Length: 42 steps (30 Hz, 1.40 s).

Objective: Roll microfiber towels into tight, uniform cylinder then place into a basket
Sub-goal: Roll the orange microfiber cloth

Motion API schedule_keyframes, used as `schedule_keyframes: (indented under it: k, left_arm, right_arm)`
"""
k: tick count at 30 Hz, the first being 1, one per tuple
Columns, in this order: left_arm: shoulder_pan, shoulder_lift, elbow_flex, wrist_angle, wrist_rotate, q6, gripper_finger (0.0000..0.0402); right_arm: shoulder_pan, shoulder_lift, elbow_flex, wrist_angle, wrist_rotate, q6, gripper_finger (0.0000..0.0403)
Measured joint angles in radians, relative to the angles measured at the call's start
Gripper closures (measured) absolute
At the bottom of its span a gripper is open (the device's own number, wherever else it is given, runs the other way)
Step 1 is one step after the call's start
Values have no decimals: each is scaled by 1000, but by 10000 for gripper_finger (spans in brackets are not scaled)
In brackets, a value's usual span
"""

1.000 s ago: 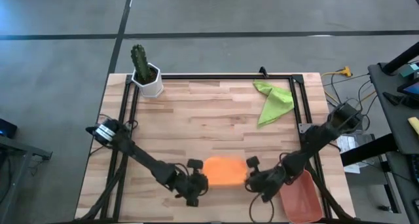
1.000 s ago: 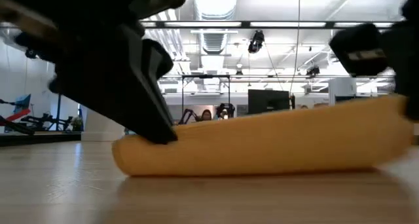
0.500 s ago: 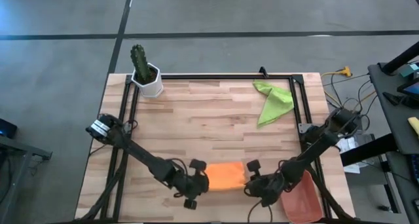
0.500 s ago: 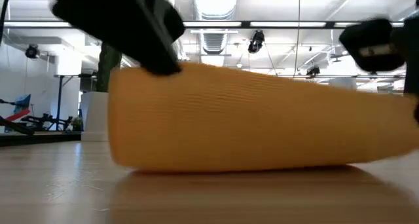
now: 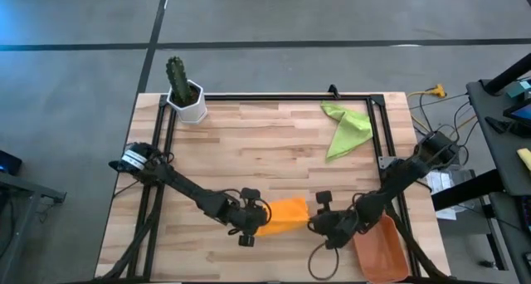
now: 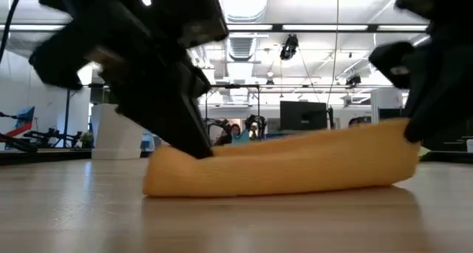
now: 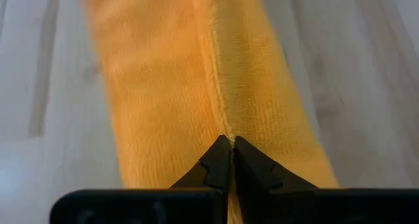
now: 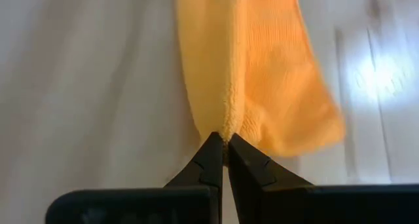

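- Orange towel (image 5: 284, 214) lies folded into a long narrow band on the wooden table (image 5: 265, 151), stretched straight between my two claws near the table's front edge.
- Left claw (image 5: 254, 218): fingers pinched fully together on one end of the band. My left wrist camera shows the fingertips (image 7: 226, 160) meeting right on the seam where the folded edge (image 7: 213, 67) runs along the cloth, so I am gripping fabric, not air.
- Right claw (image 5: 319, 223): fingers also pressed tight together, nipping the opposite end of the band. From the right wrist camera, the towel (image 8: 252, 67) runs away from my fingertips (image 8: 222, 155), with a loose corner (image 8: 321, 129) flaring out to one side.
- Level camera: the band (image 6: 281, 164) rests on the tabletop at my left claw (image 6: 196, 146) and rises slightly toward my right claw (image 6: 414, 131); it sags in the middle, loosely folded, not a tight cylinder.
- Green towel (image 5: 346, 128) lies crumpled well beyond my right claw, near the far right corner of the table, untouched.
- Basket (image 5: 382, 249) sits just outside my right claw, at the table's front right corner; nothing lies in it that I can see.
- White pot with a cactus (image 5: 186, 93) stands far beyond my left claw, at the far left corner.
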Motion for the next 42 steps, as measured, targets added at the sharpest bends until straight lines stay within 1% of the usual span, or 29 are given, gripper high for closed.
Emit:
schedule_keyframes:
  k: [5, 11, 19, 22, 25, 28, 30, 33, 35, 42]
  left_arm:
    - [9, 15, -32, 29, -2, -25, 401]
    - [-7, 14, -36, 57, -1, -33, 401]
    - [-68, -12, -12, 59, -5, -50, 401]
    - [-85, -15, -6, 57, -9, -53, 401]
    - [-94, -18, -4, 58, -11, -54, 401]
    - [-98, -21, -4, 55, -22, -60, 401]
    - [-99, -21, -5, 52, -28, -78, 401]
    - [-99, -21, -17, 30, -29, -103, 401]
    - [-99, -20, -33, 31, -29, -119, 401]
    - [-99, -20, -72, 44, -39, -181, 401]
  right_arm:
    - [-57, 2, -46, 34, -1, -4, 394]
    - [-80, 3, -103, 153, -12, -73, 394]
    - [-85, -15, -71, 160, 44, -218, 394]
    - [-98, -36, -54, 160, 49, -280, 394]
    - [-127, -50, -39, 165, 49, -337, 394]
    - [-182, -48, -37, 170, 41, -372, 394]
    - [-229, -37, -36, 172, -14, -373, 394]
    - [-291, -7, -38, 172, -169, -371, 394]
    - [-312, 14, -38, 173, -228, -364, 394]
    - [-342, 75, -38, 228, -237, -387, 394]
